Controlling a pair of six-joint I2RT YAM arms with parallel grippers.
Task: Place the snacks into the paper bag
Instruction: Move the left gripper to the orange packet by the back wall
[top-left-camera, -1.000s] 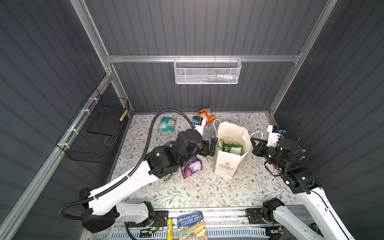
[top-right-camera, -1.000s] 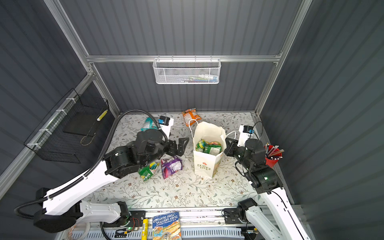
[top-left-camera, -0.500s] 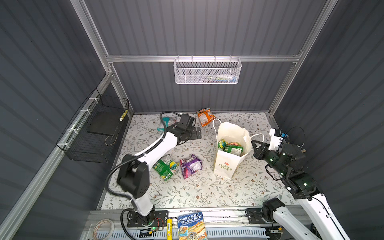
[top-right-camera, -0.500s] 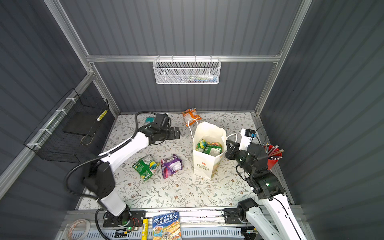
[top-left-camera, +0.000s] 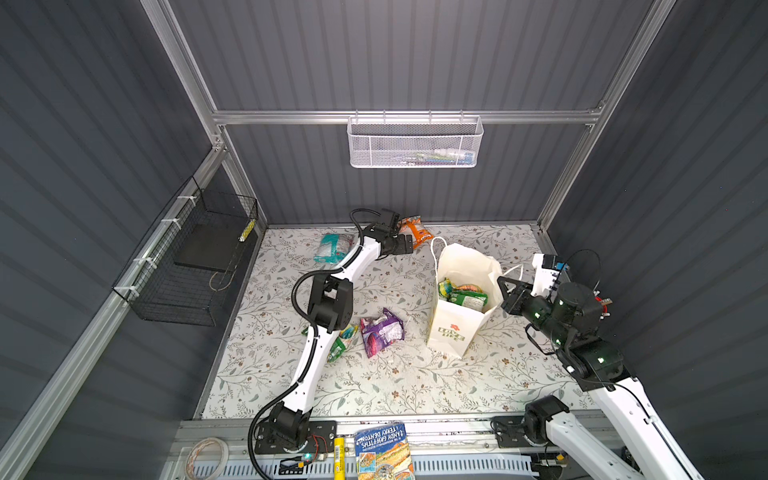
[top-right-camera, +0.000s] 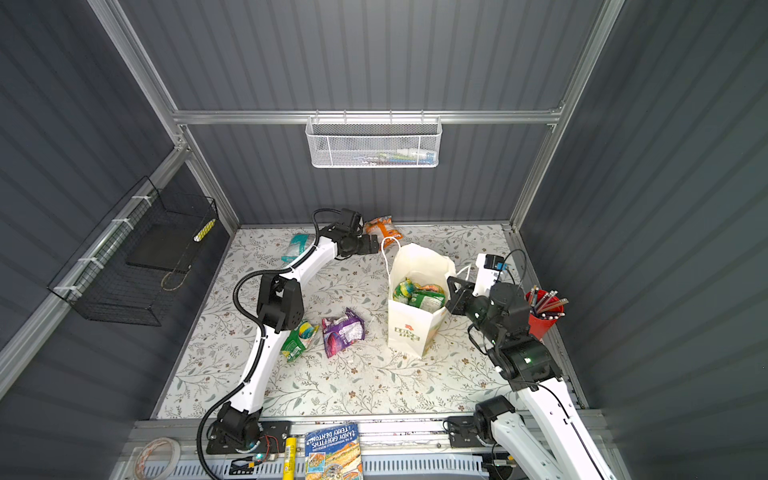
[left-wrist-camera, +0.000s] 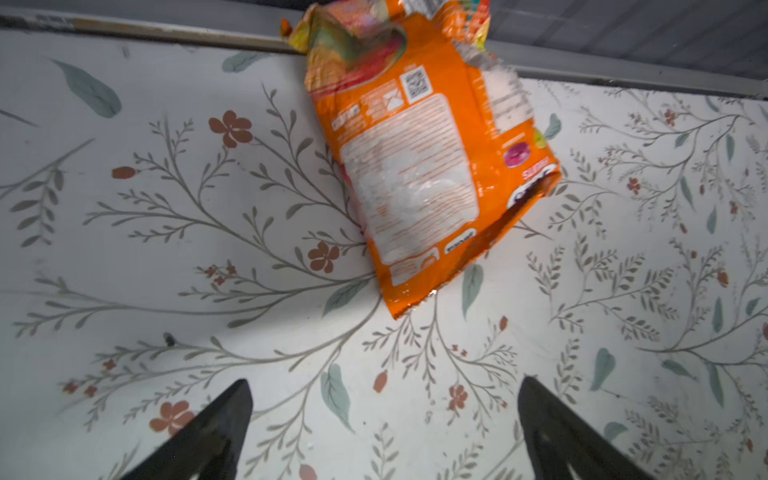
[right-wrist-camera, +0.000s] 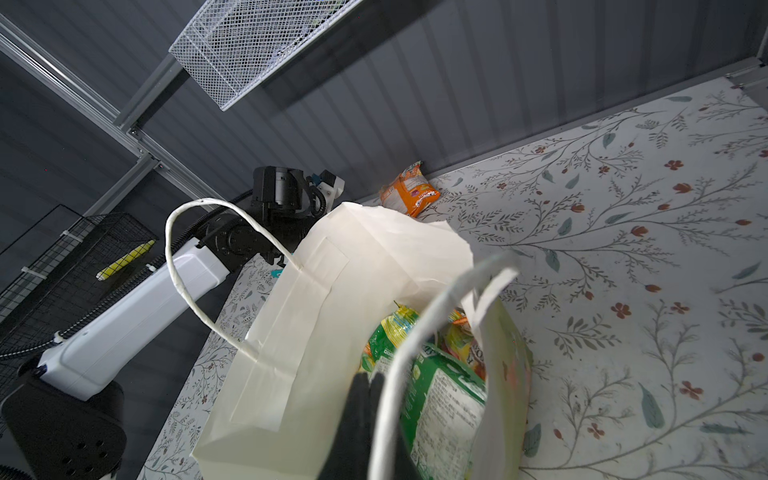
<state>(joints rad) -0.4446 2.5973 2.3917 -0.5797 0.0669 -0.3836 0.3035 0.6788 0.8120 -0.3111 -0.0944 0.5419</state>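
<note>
Orange crinkly plastic packet (top-left-camera: 419, 233), centre frame, is next: the left gripper (left-wrist-camera: 384, 381) has swung there from the tall white paper bag (top-left-camera: 451, 332), fingers (left-wrist-camera: 216, 428) wide; right gripper (right-wrist-camera: 369, 380) pinched shut.

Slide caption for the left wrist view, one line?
Open jaws of the left gripper hover short of an orange snack packet lying on the floral tabletop.

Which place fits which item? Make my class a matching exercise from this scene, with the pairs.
Things:
1. orange snack packet
2. purple snack packet
3. teal-white snack packet
4. blue-covered book

Places:
A. on the front rail, off the floral mat
B. mid-mat, between left arm and paper bag
C. at the foot of the back wall
D. back left, beside the left arm

Pairs: 1-C, 2-B, 3-D, 4-A
</note>
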